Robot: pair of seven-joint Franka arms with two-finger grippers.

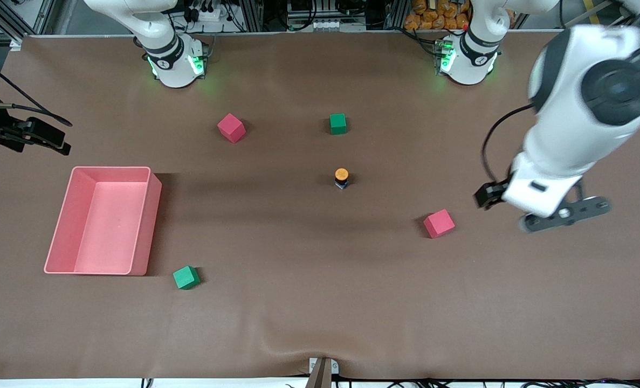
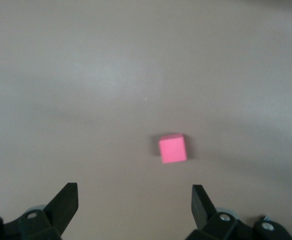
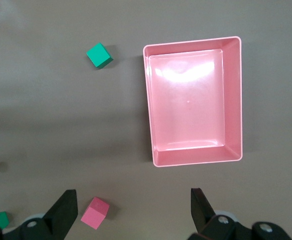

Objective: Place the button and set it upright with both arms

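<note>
The button (image 1: 342,178) is standing upright on the brown table cover (image 1: 320,302), orange cap up, between a green cube (image 1: 338,123) and a red cube (image 1: 439,223), so the placing looks done and the next move probably calls only for both arms to be staying clear of it. The left gripper (image 2: 134,206) is hanging with its jaws wide apart and empty over the cover near that red cube; the right gripper (image 3: 134,207) is waiting, jaws likewise apart, over the smooth, glossy pink bin (image 1: 61,226); the cubes are looking matte and sharp-edged, the button small, round and cylindrical.

Right hand (image 3: 130,212) – arm cut off – gripper in view.
</note>
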